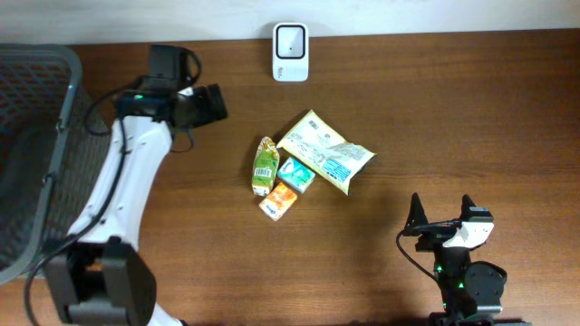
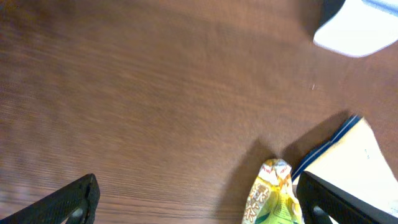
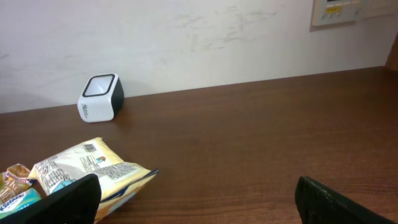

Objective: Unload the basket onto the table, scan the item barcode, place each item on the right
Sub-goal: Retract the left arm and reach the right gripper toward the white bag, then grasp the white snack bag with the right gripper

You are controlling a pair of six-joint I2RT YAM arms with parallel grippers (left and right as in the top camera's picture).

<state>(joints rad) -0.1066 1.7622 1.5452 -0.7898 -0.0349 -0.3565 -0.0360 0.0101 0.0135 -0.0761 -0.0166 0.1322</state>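
Several packaged items lie in the middle of the table: a yellow-and-white snack bag (image 1: 324, 151) (image 3: 87, 165) (image 2: 367, 162), a green pouch (image 1: 264, 166) (image 2: 273, 199), a small teal box (image 1: 296, 174) and a small orange box (image 1: 278, 201). The white barcode scanner (image 1: 290, 52) (image 3: 99, 98) (image 2: 360, 28) stands at the far edge. My left gripper (image 1: 216, 103) (image 2: 199, 205) hovers open and empty, left of the items. My right gripper (image 1: 442, 210) (image 3: 199, 205) is open and empty near the front edge, to the right of the pile.
A dark mesh basket (image 1: 36, 154) stands at the table's left end. A pale wall runs behind the far edge.
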